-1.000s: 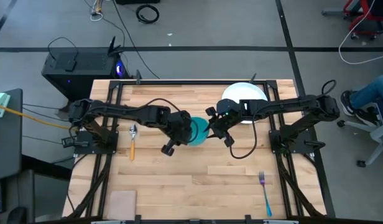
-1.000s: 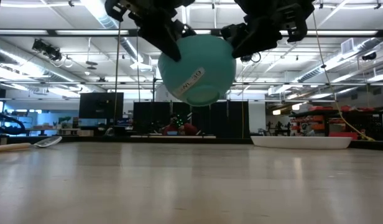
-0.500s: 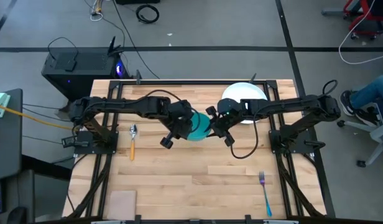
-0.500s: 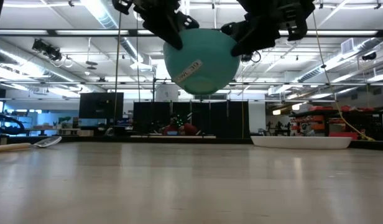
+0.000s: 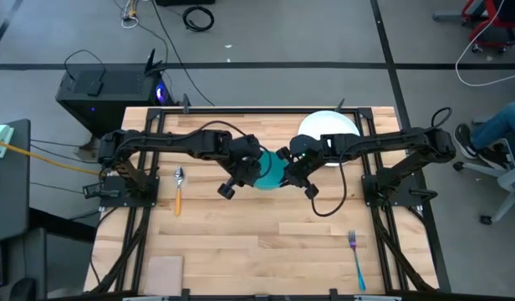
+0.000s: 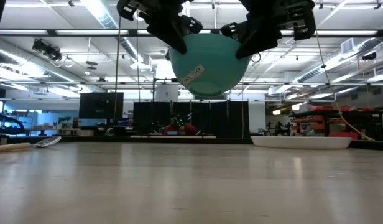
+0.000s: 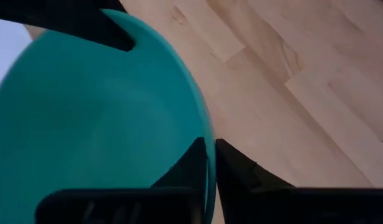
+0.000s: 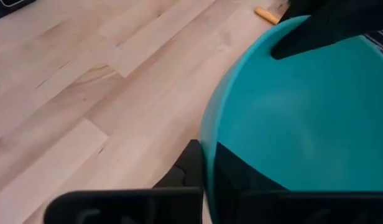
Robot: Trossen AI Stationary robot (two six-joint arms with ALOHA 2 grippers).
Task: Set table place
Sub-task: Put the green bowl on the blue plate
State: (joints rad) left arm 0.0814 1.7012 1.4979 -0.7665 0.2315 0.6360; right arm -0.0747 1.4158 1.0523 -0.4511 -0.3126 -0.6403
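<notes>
Two grippers, left (image 5: 248, 165) and right (image 5: 289, 165), each pinch opposite rims of the smooth round teal bowl (image 5: 268, 170) held aloft at frame centre; likely light, rigid and slippery, best gripped by its rim.

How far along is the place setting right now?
Nothing looks placed yet. In hand: the teal bowl is held above the table, left hand and right hand both pinching its rim. Left: the plate, spoon and fork lie scattered.

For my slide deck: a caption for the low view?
Both end effectors pinch the teal bowl above the table.
</notes>
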